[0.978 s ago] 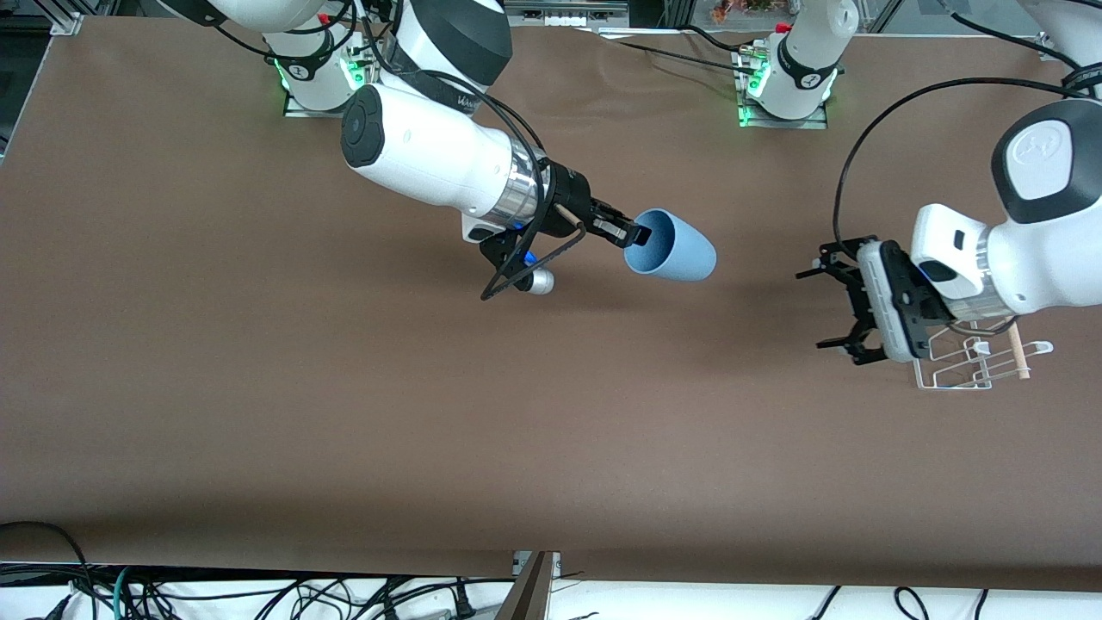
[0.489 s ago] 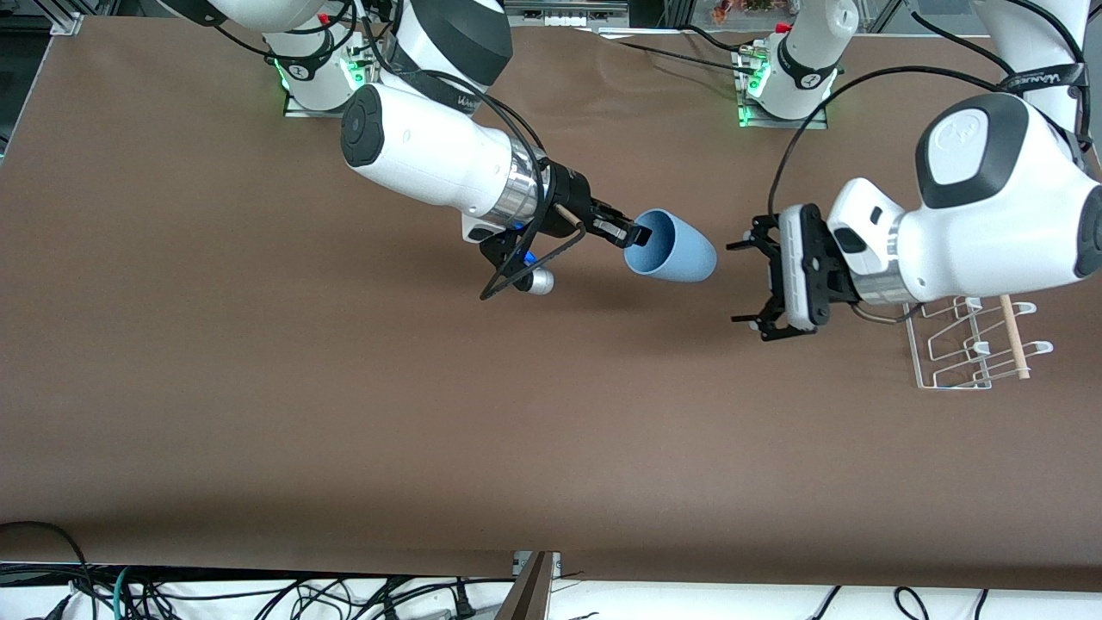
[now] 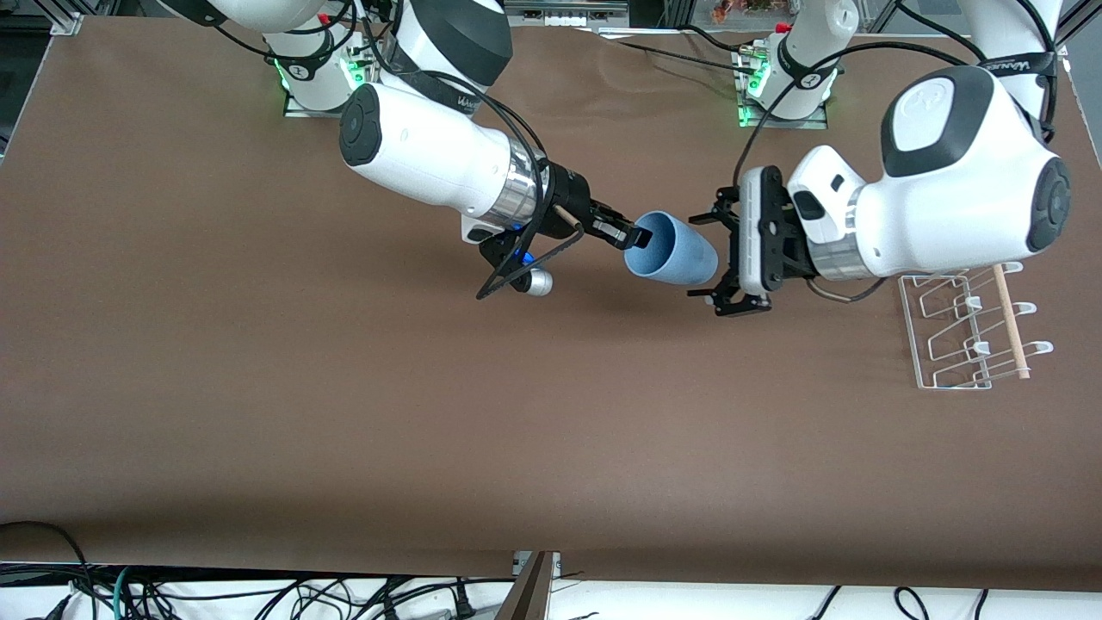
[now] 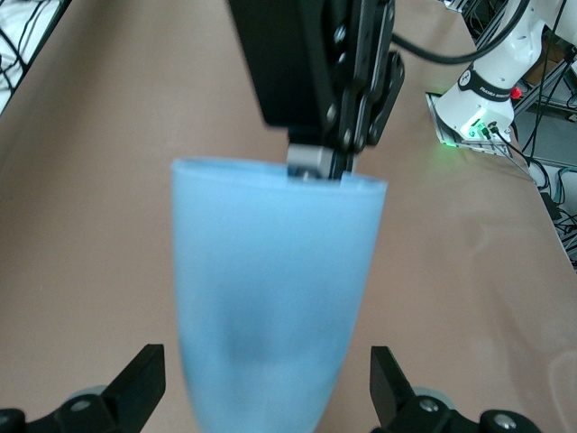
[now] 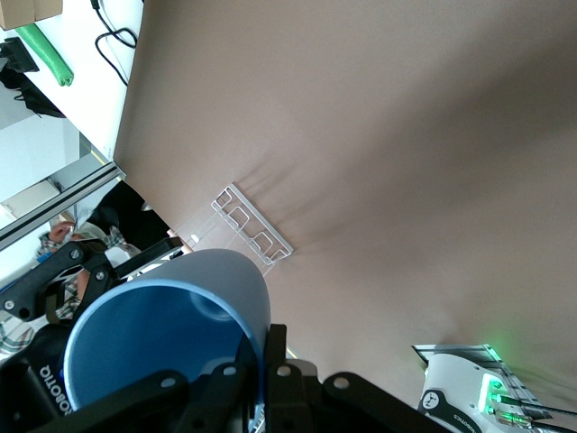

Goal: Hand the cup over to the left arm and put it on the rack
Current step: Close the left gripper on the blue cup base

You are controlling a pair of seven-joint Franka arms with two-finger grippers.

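Looking across your worktop (image 3: 258, 413) from the right arm's end toward the left arm's, you first meet the right gripper (image 3: 622, 232), up in the air over the middle of the brown surface, its jaws clamped on the rim of the cup (image 3: 673, 250), one finger inside the mouth and one outside. You can see the cup held on its side, its mouth toward the right gripper and its tapered base pointing at the left gripper (image 3: 716, 258). That left gripper is also raised over the worktop with its jaws spread wide, one finger on each side of the cup's base; in the left wrist view the cup (image 4: 275, 298) sits between the two fingertips (image 4: 140, 383) with a gap showing on each side, so nothing is pinched there yet. Next along from the cup, toward the left arm's end, your rack (image 3: 968, 331) stands on the worktop with its wooden dowel (image 3: 1009, 320) lying across it, partly under the left arm's wrist.
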